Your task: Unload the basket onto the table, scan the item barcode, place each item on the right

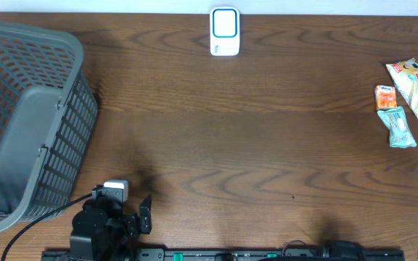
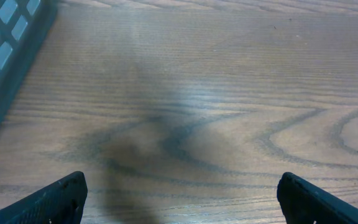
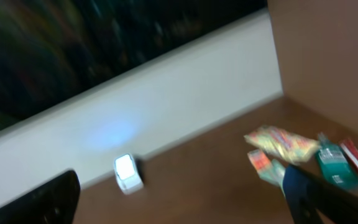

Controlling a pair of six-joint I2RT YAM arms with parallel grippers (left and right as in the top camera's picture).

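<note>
The white scanner (image 1: 224,31) with its blue-rimmed face stands at the far edge of the table (image 1: 267,145), about midway along it. Everything else is placed from it.

Well to the right of the scanner and a little nearer the robot lies a cluster of snack packets: a yellow bag (image 1: 414,88), a small orange packet (image 1: 385,96) just beside it, and a teal packet (image 1: 397,127) below those two. A dark teal thing shows at the very edge of the overhead view next to them, cut off. None of them is held and none is near the scanner.

Far to the left of the scanner, a grey basket (image 1: 27,116) stands upright.

The left gripper (image 1: 145,214) sits to the left of the scanner at the near edge of the table, just beside the basket. In its own camera the left gripper's jaws stand wide apart, its black fingers (image 2: 55,202) at the two bottom corners, with only bare wood between them and a corner of the basket at the upper left.

The right gripper (image 3: 180,177) is also spread wide and grips nothing. Its view is blurred, yet shows the scanner against a pale wall (image 3: 185,99), with the packets to the scanner's right.
</note>
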